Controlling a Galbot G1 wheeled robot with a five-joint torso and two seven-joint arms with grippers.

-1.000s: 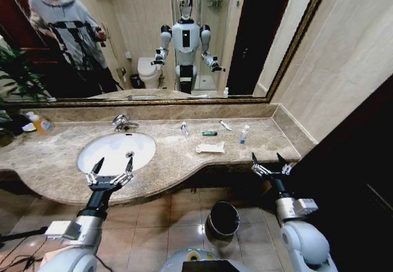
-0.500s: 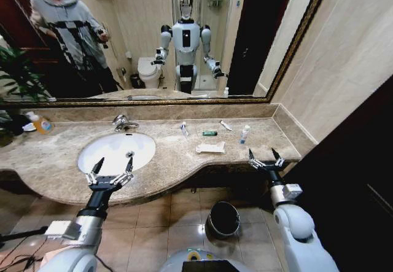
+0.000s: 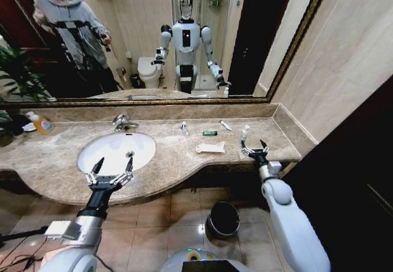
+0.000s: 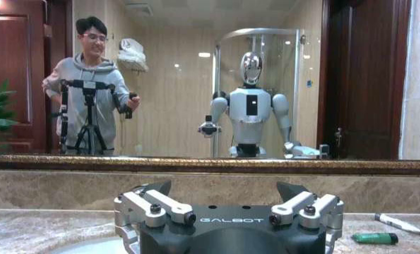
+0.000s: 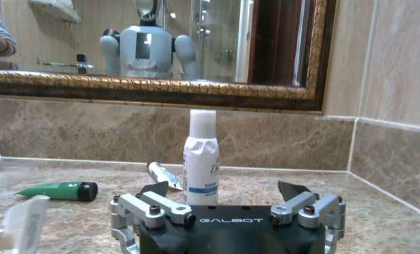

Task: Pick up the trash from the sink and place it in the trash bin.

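The trash lies on the brown marble counter (image 3: pixel 184 155), right of centre in my head view: a small white bottle (image 3: pixel 245 131) standing upright, a flat white packet (image 3: pixel 210 148) lower and to its left, a short green tube (image 3: pixel 210 133) above the packet, a thin white sachet (image 3: pixel 226 125) up and to the right of the tube near the back wall, and another slim white tube (image 3: pixel 183 128) further left. My right gripper (image 3: pixel 253 148) sits over the counter's front edge just below the bottle, its two fingers spread wide and holding nothing; in my right wrist view the white bottle (image 5: pixel 202 159) stands upright just beyond the open fingers, close to the middle of the frame, with the green tube (image 5: pixel 57 191) lying at the left and the sachet (image 5: pixel 160 173) behind the bottle. The white oval sink (image 3: pixel 116 151) with its chrome tap (image 3: pixel 123 123) is in the left half of my head view, and my left gripper (image 3: pixel 111 169) hangs over its near rim, fingers wide apart and empty. The round black trash bin (image 3: pixel 222 219) with a shiny rim stands on the tiled floor at lower centre, below the counter. An orange-yellow soap bottle (image 3: pixel 39 123) rests at the far left of the counter
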